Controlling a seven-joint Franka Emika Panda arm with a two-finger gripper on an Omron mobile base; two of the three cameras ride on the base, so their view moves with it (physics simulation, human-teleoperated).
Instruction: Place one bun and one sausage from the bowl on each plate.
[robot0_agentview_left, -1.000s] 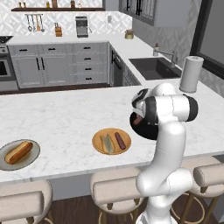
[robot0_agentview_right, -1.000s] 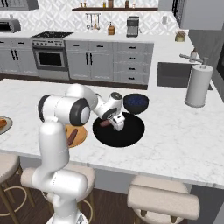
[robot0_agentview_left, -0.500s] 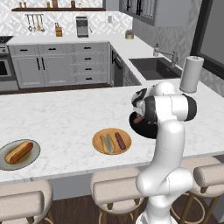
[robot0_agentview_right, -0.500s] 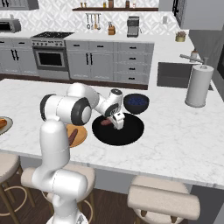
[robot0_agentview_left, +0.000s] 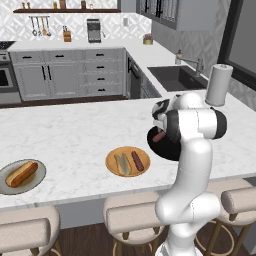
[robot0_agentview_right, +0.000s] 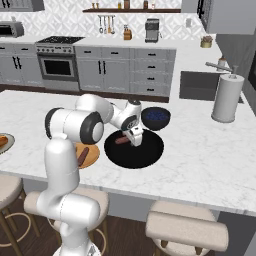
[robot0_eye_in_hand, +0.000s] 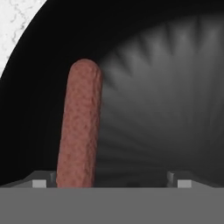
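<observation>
- The gripper (robot0_agentview_right: 136, 141) is down inside the black bowl (robot0_agentview_right: 150, 156), pointing at the bowl floor.
- Its two fingers are spread wide apart and hold nothing.
- One red-brown sausage (robot0_eye_in_hand: 79, 127) lies in the bowl right under the gripper. In the hand view it sits close by one fingertip (robot0_eye_in_hand: 40, 183), with its far end pointing away from the gripper.
- From the right base view, that sausage (robot0_agentview_right: 121, 140) pokes out just beside the gripper, on the side toward the arm.
- The orange plate (robot0_agentview_left: 112, 169) sits on the counter just beside the bowl, a little way from the gripper. A pale bun (robot0_agentview_left: 121, 163) and a second sausage (robot0_agentview_left: 137, 160) lie on it side by side.
- The grey-rimmed plate (robot0_agentview_left: 6, 187) is far from the gripper, at the other end of the counter. It has an orange-tan bun (robot0_agentview_left: 20, 173) on it.
- A small dark blue bowl (robot0_agentview_right: 155, 118) stands just behind the black bowl, close to the gripper.
- A paper towel roll (robot0_agentview_right: 226, 97) stands well away, on the far side of the gripper from the plates.
</observation>
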